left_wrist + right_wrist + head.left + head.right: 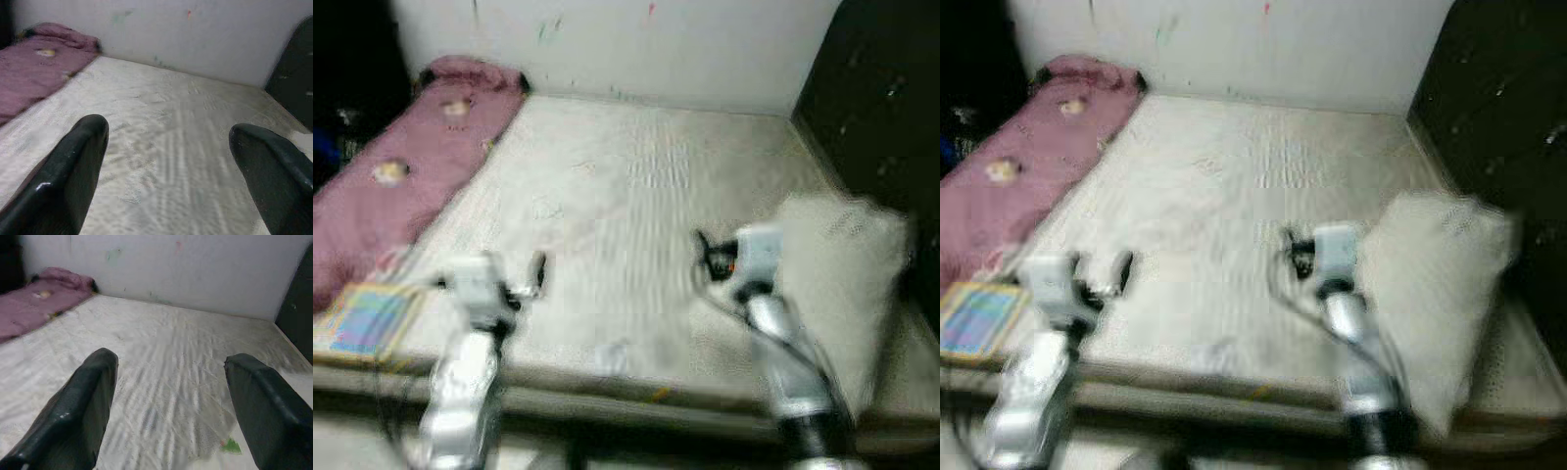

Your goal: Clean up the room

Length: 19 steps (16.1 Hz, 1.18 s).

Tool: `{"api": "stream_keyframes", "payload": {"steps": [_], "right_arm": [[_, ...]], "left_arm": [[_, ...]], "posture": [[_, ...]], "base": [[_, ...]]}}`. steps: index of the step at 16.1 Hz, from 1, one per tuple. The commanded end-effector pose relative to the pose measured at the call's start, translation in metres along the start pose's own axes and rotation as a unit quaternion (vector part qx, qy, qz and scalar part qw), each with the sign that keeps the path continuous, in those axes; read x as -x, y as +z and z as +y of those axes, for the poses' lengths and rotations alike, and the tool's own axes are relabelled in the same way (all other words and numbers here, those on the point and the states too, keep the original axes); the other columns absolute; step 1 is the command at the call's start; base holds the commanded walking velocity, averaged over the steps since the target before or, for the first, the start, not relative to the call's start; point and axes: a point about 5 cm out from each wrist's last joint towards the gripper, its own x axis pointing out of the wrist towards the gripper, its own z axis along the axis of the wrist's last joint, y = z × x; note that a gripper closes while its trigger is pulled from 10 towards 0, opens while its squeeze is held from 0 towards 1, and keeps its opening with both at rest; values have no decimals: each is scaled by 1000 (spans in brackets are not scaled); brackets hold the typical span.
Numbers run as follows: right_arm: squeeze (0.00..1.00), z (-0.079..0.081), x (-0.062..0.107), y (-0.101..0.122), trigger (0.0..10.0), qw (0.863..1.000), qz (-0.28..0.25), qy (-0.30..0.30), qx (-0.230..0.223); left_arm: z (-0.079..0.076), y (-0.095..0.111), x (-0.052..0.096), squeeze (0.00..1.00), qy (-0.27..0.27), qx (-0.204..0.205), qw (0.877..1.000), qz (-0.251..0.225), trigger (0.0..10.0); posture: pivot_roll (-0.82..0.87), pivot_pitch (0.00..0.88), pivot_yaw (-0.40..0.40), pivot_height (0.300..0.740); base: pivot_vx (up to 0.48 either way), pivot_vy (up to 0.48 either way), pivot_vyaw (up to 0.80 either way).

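A bare white mattress [626, 186] lies before me, reaching to the back wall. A white pillow [837, 284] rests on its right side. A pink blanket [401, 166] stretches along the mattress's left edge. My left gripper [168, 142] hovers open over the near left part of the mattress, empty. My right gripper [171, 377] hovers open over the near middle, just left of the pillow, also empty. In the eye views both silver arms reach forward over the mattress's front edge and the picture is blurred.
A colourful flat book or box [367, 318] lies at the mattress's near left corner. A dark padded headboard stands on the right, close against the mattress. A white wall [636, 39] closes the back. A small green mark is on the pillow.
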Motion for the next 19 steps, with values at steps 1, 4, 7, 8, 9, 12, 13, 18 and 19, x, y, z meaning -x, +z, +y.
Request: {"api": "stream_keyframes", "payload": {"steps": [1, 4, 7, 8, 9, 12, 13, 18, 19], "right_arm": [[0, 2, -1, -1, 10000, 1000, 4, -1, -9], [0, 2, -1, -1, 10000, 1000, 4, -1, -7], [0, 1, -1, -2, 10000, 1000, 6, -1, -5], [0, 1, -2, -2, 10000, 1000, 7, -1, -5], [0, 1, -2, -2, 10000, 1000, 7, 0, -6], [0, 1, -3, -3, 10000, 1000, 9, -2, -10], [0, 1, -3, -3, 10000, 1000, 9, -2, -10], [0, 1, -3, -2, 10000, 1000, 6, -2, -8], [0, 1, -3, -2, 10000, 1000, 6, -2, -8]], "left_arm": [[6, 5, -1, 0, 6, -9, 1000, -5, 10000], [6, 5, -2, 0, 6, -8, 1000, -5, 10000], [5, 6, -2, 0, 2, -4, 1000, -10, 10000], [5, 6, -2, 0, -4, 3, 1000, -12, 10000], [4, 7, -2, 0, -9, 7, 1000, -15, 10000], [0, 10, -2, 0, -19, 12, 1000, -20, 10000], [0, 10, -2, 0, -20, 13, 1000, -20, 10000], [7, 10, -3, 0, 23, -24, 999, -12, 10000], [9, 8, -3, 0, 28, -18, 999, -5, 10000]], "posture": [[112, 0, -15, 740], [109, 0, -15, 740], [108, 0, -18, 740], [108, 0, -19, 740], [108, 0, -19, 740], [109, 0, -17, 740], [109, 0, -16, 740], [107, 0, -16, 740], [107, 0, -14, 740]], "base": [[0, 480, 0], [0, 320, 0], [0, 0, 0], [0, 0, 0], [0, 0, 0], [0, 0, -800], [0, 0, -800], [0, 0, 0], [0, 0, 0]]}}
